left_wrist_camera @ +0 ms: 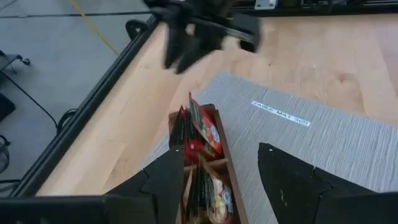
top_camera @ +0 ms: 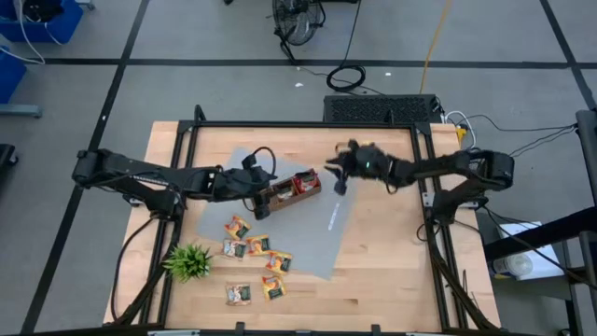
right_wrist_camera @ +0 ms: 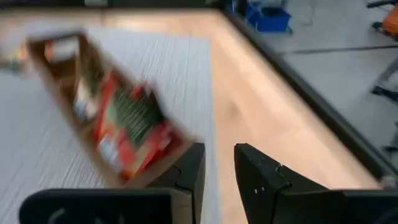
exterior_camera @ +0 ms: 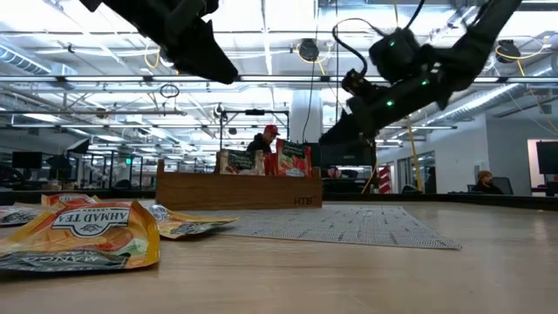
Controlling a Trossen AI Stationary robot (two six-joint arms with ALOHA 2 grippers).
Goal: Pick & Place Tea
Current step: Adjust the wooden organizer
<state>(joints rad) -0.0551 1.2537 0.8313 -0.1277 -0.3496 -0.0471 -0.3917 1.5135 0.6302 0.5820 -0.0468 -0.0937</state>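
Observation:
The brown wooden tray (top_camera: 291, 189) lies on a grey mat (top_camera: 308, 233), and several tea sachets (left_wrist_camera: 200, 132) stand upright in its compartments. More tea sachets (top_camera: 256, 246) lie flat on the mat and the table, nearer the front edge. My left gripper (top_camera: 264, 193) hangs open above the tray's left end. In the left wrist view its fingers (left_wrist_camera: 163, 186) stand on either side of the tray without touching it. My right gripper (top_camera: 338, 180) hovers just right of the tray's right end. Its fingers (right_wrist_camera: 189, 174) show a narrow empty gap.
A small green plant (top_camera: 189, 261) stands at the front left of the table. A black frame (top_camera: 308, 125) runs around the table. Bare wood (top_camera: 392, 252) lies right of the mat. In the low view a sachet (exterior_camera: 78, 231) lies close to the camera, and people sit in the room behind.

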